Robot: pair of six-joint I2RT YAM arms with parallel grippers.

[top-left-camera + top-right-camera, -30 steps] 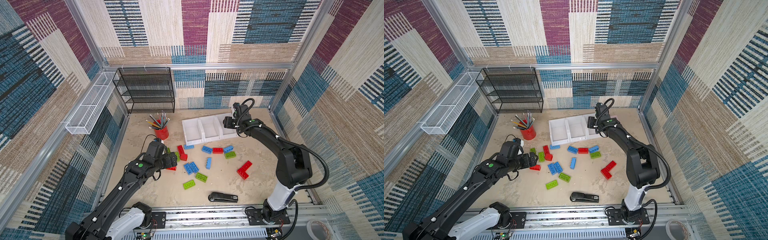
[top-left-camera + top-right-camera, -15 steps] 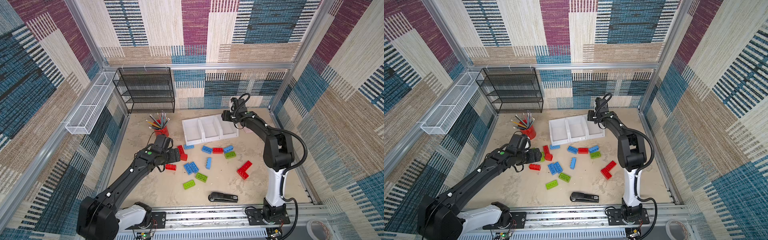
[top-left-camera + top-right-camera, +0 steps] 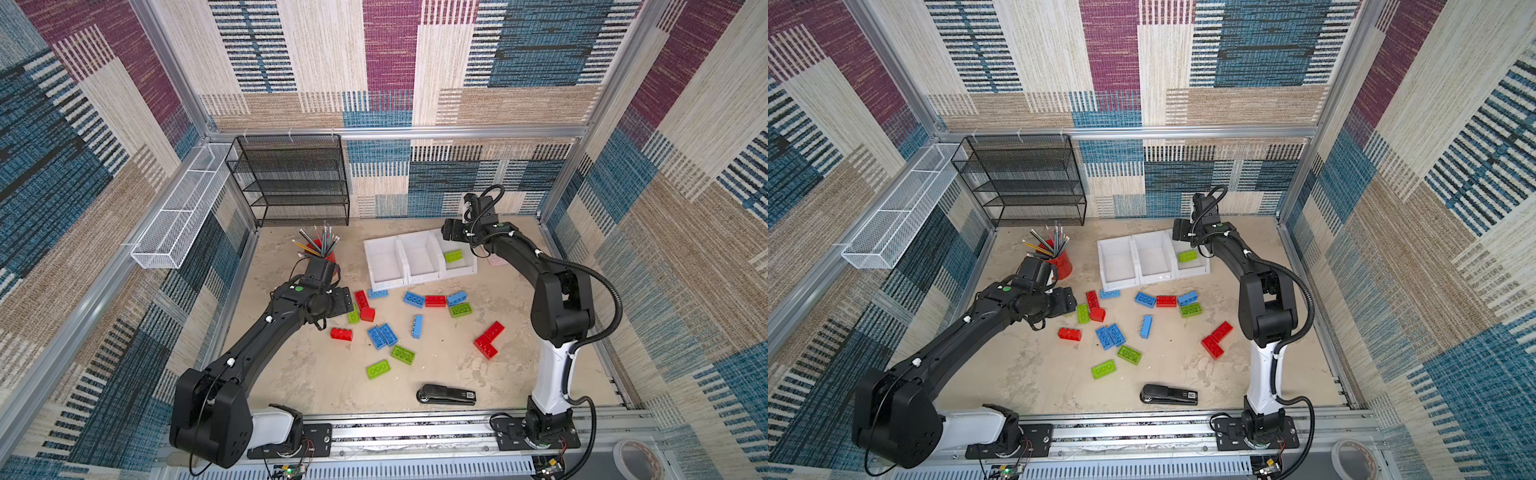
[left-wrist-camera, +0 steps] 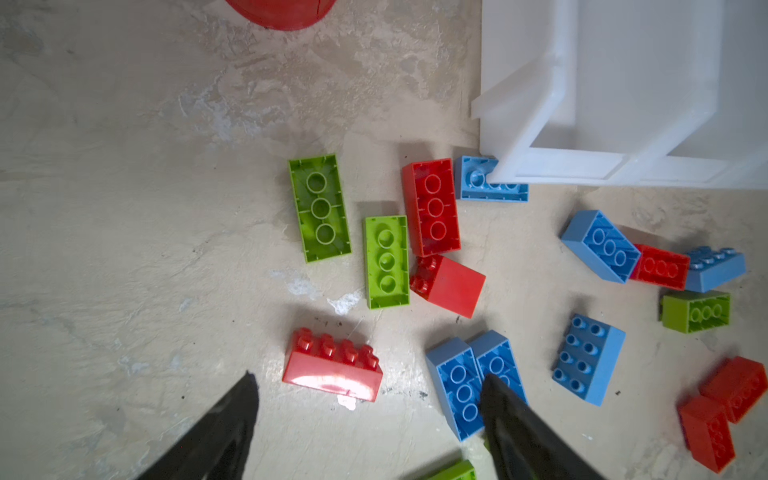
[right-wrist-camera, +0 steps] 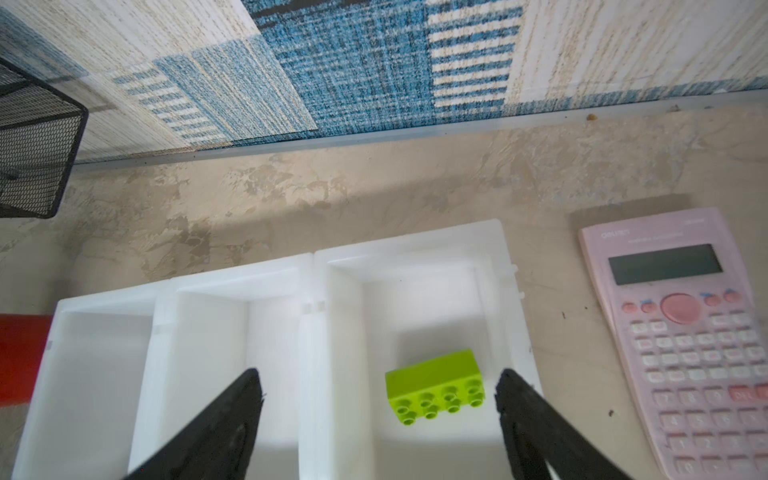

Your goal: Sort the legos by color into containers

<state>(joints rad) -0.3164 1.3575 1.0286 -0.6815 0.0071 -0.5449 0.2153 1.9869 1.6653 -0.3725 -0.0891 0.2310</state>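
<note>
Nearest on the beige surface (image 3: 316,386), a black stapler (image 3: 446,395) is lying flat, and just beyond it two lime green bricks (image 3: 378,369) are resting near each other. The legos (image 3: 383,334) are lying scattered across the middle in red, blue and green, with two red bricks (image 3: 489,340) touching in an L shape toward the right. On the left, the left gripper (image 4: 370,386) is hanging over the scatter, its fingers (image 4: 224,428) standing wide apart and holding nothing; a lone red brick (image 4: 332,368) is lying untouched below them, with two blue bricks (image 4: 469,378) side by side just beside it. Farther back, the containers (image 3: 388,284), three joined white bins, are sitting in a row, a blue brick (image 4: 473,183) lying just in front of the leftmost bin. The right gripper (image 5: 379,376) is hovering over the rightmost bin, its fingers (image 5: 536,424) spread apart and empty, and a single lime green brick (image 5: 434,386) is lying on its side inside that bin. A pink calculator (image 5: 681,332) is lying just right of the bins. Farthest, a red pencil cup (image 3: 1061,262) is standing at the left and a black mesh rack (image 3: 1025,183) is standing against the far wall.
</note>
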